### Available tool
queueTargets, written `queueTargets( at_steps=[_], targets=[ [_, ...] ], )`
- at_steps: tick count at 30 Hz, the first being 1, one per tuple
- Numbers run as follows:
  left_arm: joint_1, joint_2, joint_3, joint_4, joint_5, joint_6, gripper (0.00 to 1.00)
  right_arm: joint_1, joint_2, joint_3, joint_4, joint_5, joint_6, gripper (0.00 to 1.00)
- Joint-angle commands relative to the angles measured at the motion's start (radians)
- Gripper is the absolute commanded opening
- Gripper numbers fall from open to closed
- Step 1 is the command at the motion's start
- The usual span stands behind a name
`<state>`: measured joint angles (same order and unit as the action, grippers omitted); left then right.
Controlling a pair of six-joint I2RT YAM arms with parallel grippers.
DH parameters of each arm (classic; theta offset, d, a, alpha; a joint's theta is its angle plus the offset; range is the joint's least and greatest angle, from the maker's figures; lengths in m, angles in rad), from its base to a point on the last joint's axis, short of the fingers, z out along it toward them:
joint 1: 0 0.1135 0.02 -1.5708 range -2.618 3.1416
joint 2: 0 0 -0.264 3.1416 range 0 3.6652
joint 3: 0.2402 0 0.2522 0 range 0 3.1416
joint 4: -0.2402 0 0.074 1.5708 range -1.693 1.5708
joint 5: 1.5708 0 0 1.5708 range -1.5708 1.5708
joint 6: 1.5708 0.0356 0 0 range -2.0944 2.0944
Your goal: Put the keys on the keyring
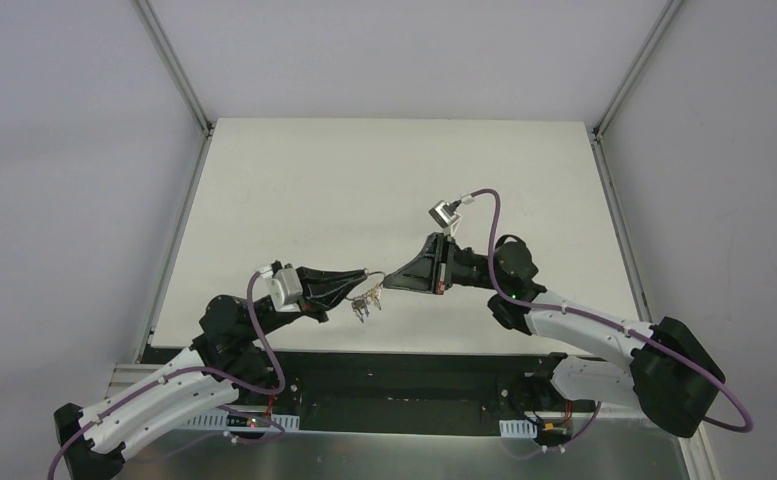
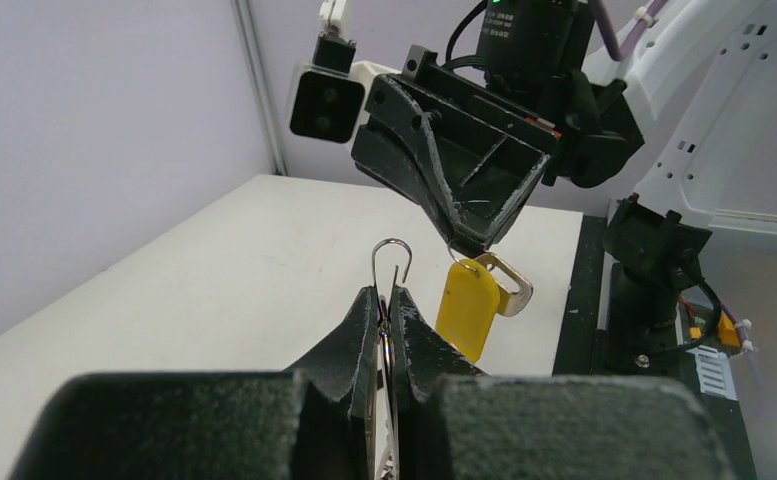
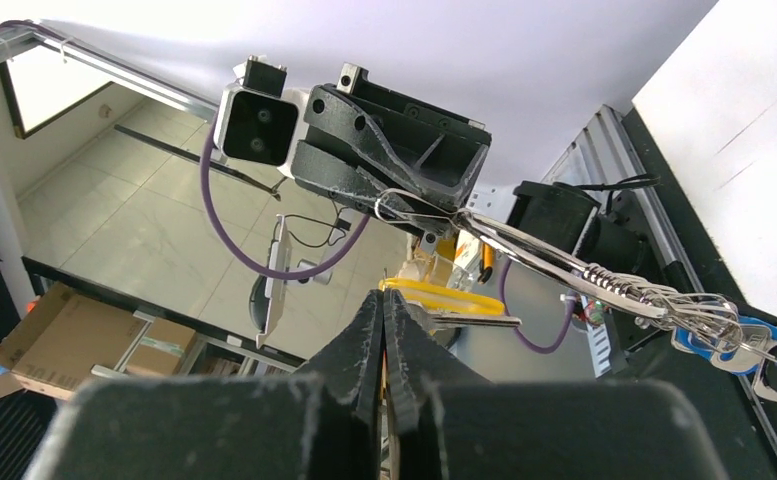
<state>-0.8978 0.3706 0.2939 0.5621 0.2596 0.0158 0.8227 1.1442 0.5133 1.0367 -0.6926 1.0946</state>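
Observation:
My left gripper (image 2: 387, 296) is shut on the keyring (image 2: 391, 241), whose thin wire loop sticks up from between its fingertips. In the top view the left gripper (image 1: 361, 281) holds it above the table's near edge, and a bunch of silver keys (image 1: 367, 304) hangs below. The right gripper (image 1: 389, 284) meets it tip to tip and is shut on the key with the yellow head cover (image 2: 467, 308). The right wrist view shows the right gripper (image 3: 382, 298) pinching that yellow key (image 3: 444, 298), its blade pointing right, below the keyring (image 3: 394, 206). The bunch (image 3: 704, 318) includes blue tags.
The white table (image 1: 394, 180) stretches away behind both grippers, framed by aluminium rails (image 1: 174, 70) at its left and right. The arm bases sit on a dark strip (image 1: 394, 385) at the near edge. Purple cables loop from both wrists.

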Motion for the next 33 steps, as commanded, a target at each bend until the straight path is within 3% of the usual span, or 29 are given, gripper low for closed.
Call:
queueTargets(
  at_steps=[1,33],
  targets=[
    [-0.006,-0.005,0.003,0.142,0.064,-0.011,0.0,0.022,-0.001,-0.001,0.138,0.011,0.031,0.0],
    [-0.005,0.004,0.014,0.179,0.166,-0.039,0.0,0.067,0.046,0.008,0.2,0.049,0.053,0.0]
  ],
)
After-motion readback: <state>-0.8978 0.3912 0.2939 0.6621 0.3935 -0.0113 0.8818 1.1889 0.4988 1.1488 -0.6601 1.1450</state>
